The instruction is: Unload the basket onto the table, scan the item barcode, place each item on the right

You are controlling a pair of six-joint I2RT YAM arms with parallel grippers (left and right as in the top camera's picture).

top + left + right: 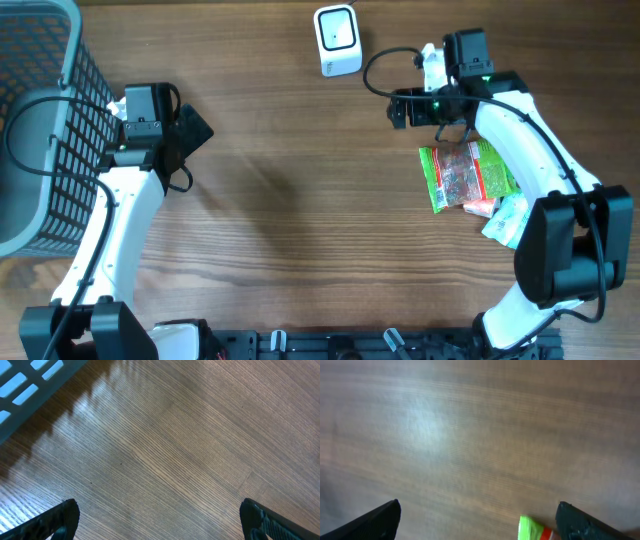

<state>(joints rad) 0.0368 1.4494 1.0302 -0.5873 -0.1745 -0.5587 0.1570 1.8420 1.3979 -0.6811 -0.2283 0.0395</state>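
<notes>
A green snack packet lies flat on the wooden table at the right, and its corner shows low in the right wrist view. The white barcode scanner stands at the far middle edge. My right gripper hovers just up and left of the packet, between it and the scanner. It is open and holds nothing. My left gripper is on the left side of the table beside the basket, open over bare wood.
A grey mesh basket fills the far left, and its rim shows in the left wrist view. A teal-and-white pouch and an orange item lie just below the green packet.
</notes>
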